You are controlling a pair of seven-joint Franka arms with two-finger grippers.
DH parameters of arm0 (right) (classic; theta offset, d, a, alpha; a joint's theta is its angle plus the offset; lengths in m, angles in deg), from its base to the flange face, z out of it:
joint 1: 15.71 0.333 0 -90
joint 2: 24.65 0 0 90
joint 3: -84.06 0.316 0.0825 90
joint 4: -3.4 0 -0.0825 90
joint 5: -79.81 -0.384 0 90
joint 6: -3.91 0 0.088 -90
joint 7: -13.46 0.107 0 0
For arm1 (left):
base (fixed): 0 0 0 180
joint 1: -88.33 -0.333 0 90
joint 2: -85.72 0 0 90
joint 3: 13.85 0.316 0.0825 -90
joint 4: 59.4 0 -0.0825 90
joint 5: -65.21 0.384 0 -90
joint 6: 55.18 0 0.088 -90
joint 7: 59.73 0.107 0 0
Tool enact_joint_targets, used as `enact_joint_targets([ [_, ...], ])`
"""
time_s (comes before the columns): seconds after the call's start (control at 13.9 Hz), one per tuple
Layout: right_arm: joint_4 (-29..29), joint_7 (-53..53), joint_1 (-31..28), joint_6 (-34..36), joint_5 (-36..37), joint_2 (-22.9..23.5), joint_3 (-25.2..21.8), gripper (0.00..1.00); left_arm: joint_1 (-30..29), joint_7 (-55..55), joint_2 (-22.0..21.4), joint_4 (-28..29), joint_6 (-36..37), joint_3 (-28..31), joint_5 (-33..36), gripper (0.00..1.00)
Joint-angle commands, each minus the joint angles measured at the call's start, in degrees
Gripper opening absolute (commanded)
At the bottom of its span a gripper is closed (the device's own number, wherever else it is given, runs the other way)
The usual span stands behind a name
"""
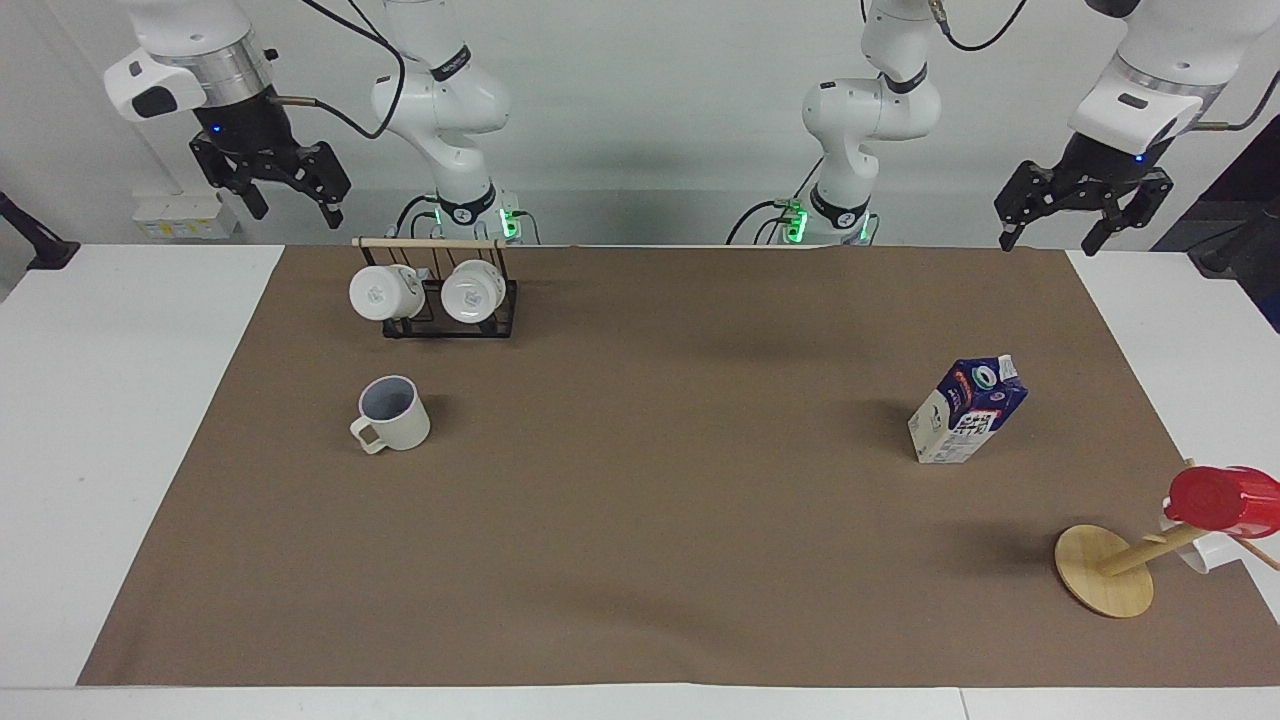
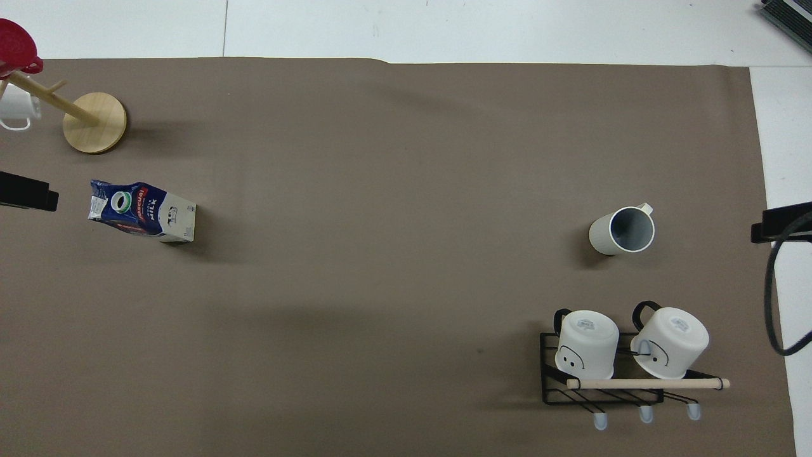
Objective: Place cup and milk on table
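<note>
Brown mat (image 1: 640,560), upright empty cup (image 1: 392,414), milk (image 1: 968,411), left gripper (image 1: 1083,212) and right gripper (image 1: 272,180) spread.

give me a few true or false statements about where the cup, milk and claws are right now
1. The cup stands upright on the brown mat of the table. True.
2. The milk is held in the left claw. False: it stands on the mat, and the left claw hangs open in the air, apart from it.
3. The cup is nearer to the robots than the black rack with two white mugs. False: it is farther from them than the rack.
4. The right claw is open and holds nothing. True.
5. A red cup sits on the wooden stand at the left arm's end. True.
</note>
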Motion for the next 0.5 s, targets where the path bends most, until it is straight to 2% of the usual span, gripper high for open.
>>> enact_joint_targets([
  [0.0, 4.9, -1.8, -0.1, 1.6, 1.1, 3.1, 0.2, 1.00, -0.2, 0.9, -0.4, -0.3, 0.5, 0.0, -0.7, 1.00],
  [0.43, 3.1, -1.6, -0.4, 0.5, 0.3, 1.9, 0.2, 1.00, -0.2, 0.8, -0.3, -0.3, 0.5, 0.0, -0.7, 1.00],
])
